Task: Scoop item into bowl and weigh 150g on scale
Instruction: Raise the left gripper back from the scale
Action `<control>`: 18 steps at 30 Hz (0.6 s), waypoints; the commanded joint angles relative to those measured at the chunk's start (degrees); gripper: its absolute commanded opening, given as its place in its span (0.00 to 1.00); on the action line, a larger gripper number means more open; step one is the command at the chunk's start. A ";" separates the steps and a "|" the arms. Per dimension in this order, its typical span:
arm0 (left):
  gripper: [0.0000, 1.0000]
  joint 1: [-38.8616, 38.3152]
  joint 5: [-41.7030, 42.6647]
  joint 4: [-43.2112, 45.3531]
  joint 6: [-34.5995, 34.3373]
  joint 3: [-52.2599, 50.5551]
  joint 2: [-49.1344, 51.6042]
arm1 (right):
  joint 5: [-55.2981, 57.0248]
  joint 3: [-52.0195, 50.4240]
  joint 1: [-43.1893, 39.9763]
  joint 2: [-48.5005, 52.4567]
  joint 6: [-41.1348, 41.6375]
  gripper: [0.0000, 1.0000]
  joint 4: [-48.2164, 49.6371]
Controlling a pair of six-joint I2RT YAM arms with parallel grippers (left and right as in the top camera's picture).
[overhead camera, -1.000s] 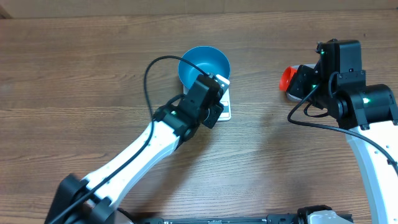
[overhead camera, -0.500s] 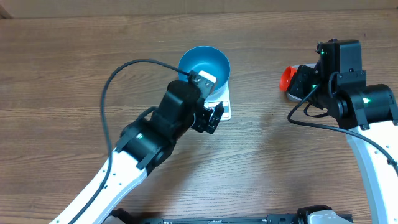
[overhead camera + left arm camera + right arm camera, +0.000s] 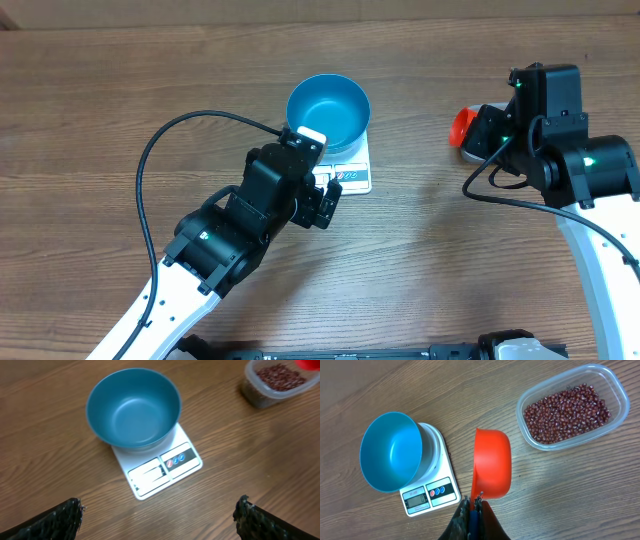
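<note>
Right gripper [image 3: 472,502] pressed together on the handle of the orange scoop [image 3: 491,462]; scoop was empty. Ahead and to its right, beans [image 3: 567,406] lay in the clear tub [image 3: 622,390].

Left gripper [image 3: 158,519] spread wide, holding nothing. Just beyond it sat the scale [image 3: 165,467], the empty teal bowl [image 3: 132,407] seated on its far end.

Setup looked done; scooping and weighing remained.

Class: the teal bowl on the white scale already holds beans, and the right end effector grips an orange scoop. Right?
No. The bowl on the scale is empty, as the left wrist view shows; the right end effector does grip the scoop.
</note>
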 commanded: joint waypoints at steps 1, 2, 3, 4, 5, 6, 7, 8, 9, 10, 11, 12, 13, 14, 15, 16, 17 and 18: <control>0.99 0.33 -4.66 -0.07 -0.81 0.52 -0.85 | 0.57 1.11 0.17 -0.04 -0.26 0.04 0.11; 1.00 0.33 -4.87 0.11 -0.81 0.52 -0.83 | 0.57 1.11 0.17 -0.04 -0.26 0.04 -0.09; 1.00 0.33 -4.87 0.26 -0.81 0.50 -0.81 | 0.59 1.11 0.17 -0.04 -0.26 0.04 -0.17; 1.00 0.33 -4.85 0.46 -0.79 0.50 -0.74 | 0.61 1.11 0.17 -0.04 -0.28 0.04 -0.52; 1.00 0.33 -4.85 0.00 -0.79 0.50 -0.57 | 0.59 1.11 0.17 -0.04 -0.31 0.04 -0.79; 1.00 0.33 -4.85 -0.94 -0.79 0.50 -0.26 | 0.59 1.11 0.17 -0.04 -0.44 0.04 -1.14; 0.99 0.33 -4.85 -1.25 -0.79 0.50 -0.07 | 0.59 1.11 0.17 -0.04 -0.44 0.04 -1.18; 1.00 0.33 -4.85 -1.36 -0.79 0.50 0.24 | 0.59 1.11 0.17 -0.04 -0.44 0.04 -1.14; 1.00 0.33 -4.83 -1.36 -0.79 0.50 0.61 | 0.59 1.11 0.17 -0.04 -0.44 0.04 -0.98; 1.00 0.33 -4.83 -1.27 -0.79 0.50 0.94 | 0.59 1.11 0.17 -0.04 -0.44 0.04 -0.94; 1.00 0.33 -4.83 -1.27 -0.79 0.50 1.16 | 0.59 1.11 0.17 -0.04 -0.44 0.04 -0.94; 1.00 0.33 -4.81 -1.31 -0.81 0.50 1.84 | 0.63 1.11 0.17 -0.04 -0.46 0.04 -1.11; 0.99 0.33 -4.81 -1.31 -0.81 0.50 2.12 | 0.85 1.11 0.17 -0.04 -0.46 0.04 -1.18; 1.00 0.33 -4.81 -1.33 -0.81 0.50 2.51 | 1.33 1.11 0.17 -0.04 -0.44 0.04 -1.22; 1.00 0.33 -4.83 -1.31 -0.79 0.50 2.84 | 1.57 1.11 0.17 -0.04 -0.46 0.04 -1.20; 1.00 0.33 -4.83 -1.31 -0.79 0.50 3.15 | 1.86 1.11 0.17 -0.04 -0.44 0.04 -1.11; 0.99 0.33 -4.81 -1.29 -0.79 0.50 3.39 | 1.90 1.11 0.17 -0.04 -0.44 0.04 -1.09; 1.00 0.33 -4.83 -1.27 -0.79 0.50 3.56 | 1.88 1.11 0.17 -0.04 -0.44 0.04 -1.09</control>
